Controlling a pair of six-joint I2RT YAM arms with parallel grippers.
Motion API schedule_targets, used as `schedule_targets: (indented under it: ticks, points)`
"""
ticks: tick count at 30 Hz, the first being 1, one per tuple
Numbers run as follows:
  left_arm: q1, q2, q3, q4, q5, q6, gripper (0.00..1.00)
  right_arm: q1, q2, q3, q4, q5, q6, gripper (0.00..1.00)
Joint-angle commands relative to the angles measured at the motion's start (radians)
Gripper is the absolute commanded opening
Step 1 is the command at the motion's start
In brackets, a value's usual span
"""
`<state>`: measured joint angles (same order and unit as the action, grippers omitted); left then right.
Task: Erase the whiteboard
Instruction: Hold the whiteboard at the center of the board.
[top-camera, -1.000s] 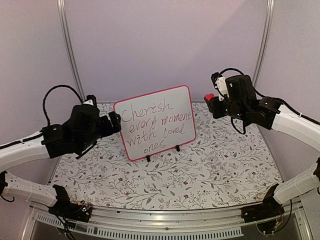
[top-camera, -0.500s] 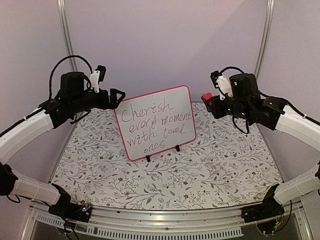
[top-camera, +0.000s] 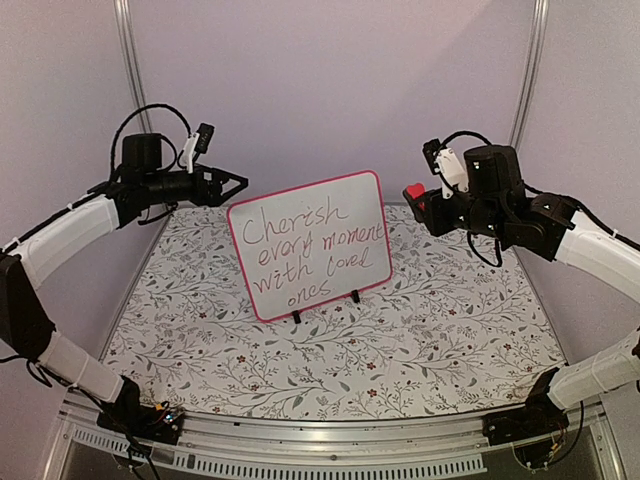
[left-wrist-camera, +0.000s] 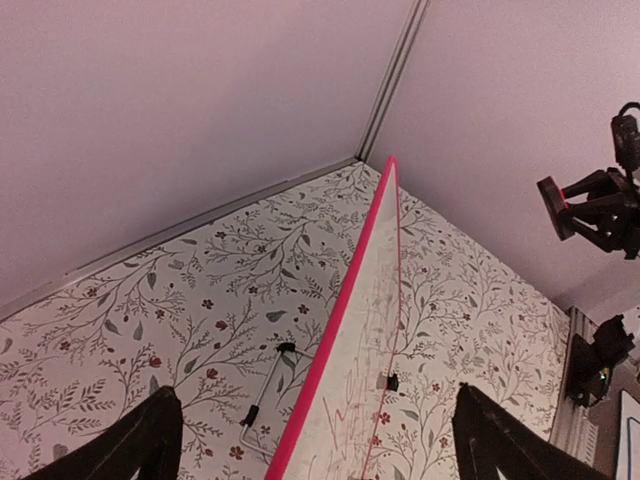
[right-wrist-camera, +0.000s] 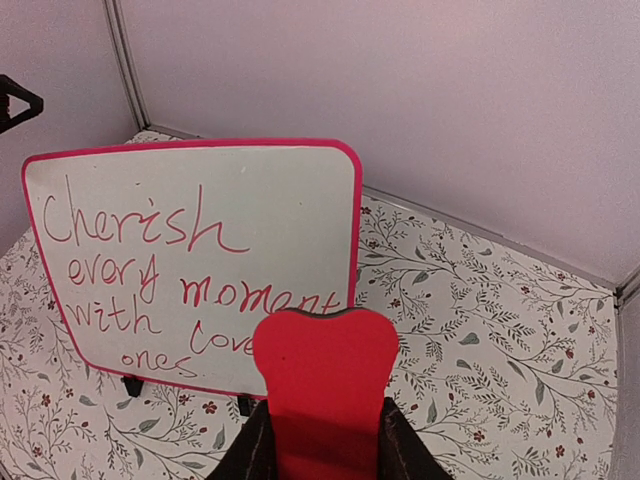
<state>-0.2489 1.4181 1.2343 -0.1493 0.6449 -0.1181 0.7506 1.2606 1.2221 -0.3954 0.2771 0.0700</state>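
Note:
The whiteboard (top-camera: 312, 245) stands upright mid-table on small black feet, pink-framed, with red handwriting "Cherish every moment with loved ones". It shows edge-on in the left wrist view (left-wrist-camera: 345, 330) and face-on in the right wrist view (right-wrist-camera: 200, 255). My left gripper (top-camera: 235, 184) is open and empty, raised above and left of the board's top left corner, not touching it. My right gripper (top-camera: 415, 195) is shut on a red eraser (right-wrist-camera: 325, 385), held in the air to the right of the board's top right corner, apart from it.
The floral-patterned table cover (top-camera: 420, 340) spreads around the board. Lilac walls with metal corner posts (top-camera: 135, 90) close the back and sides. A wire stand (left-wrist-camera: 260, 400) props the board from behind.
My left arm has risen from beside the board's left edge to above its top left corner, fingers open. My right gripper with the eraser has stayed nearly still.

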Motion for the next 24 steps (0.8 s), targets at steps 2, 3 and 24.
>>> schedule_targets:
  ticks: [2, 3, 24]
  points:
    - [0.002, 0.055, -0.041, 0.058, 0.154, -0.025, 0.87, -0.007, -0.012, 0.005, 0.010, -0.002, -0.007, 0.30]
    - [0.004, 0.064, -0.041, 0.063, 0.174, -0.028, 0.84, -0.007, -0.012, 0.005, 0.010, -0.002, -0.008, 0.30]
    - [0.037, 0.151, -0.065, 0.124, 0.294, -0.068, 0.37, -0.007, -0.013, 0.001, 0.007, -0.008, -0.009, 0.30]
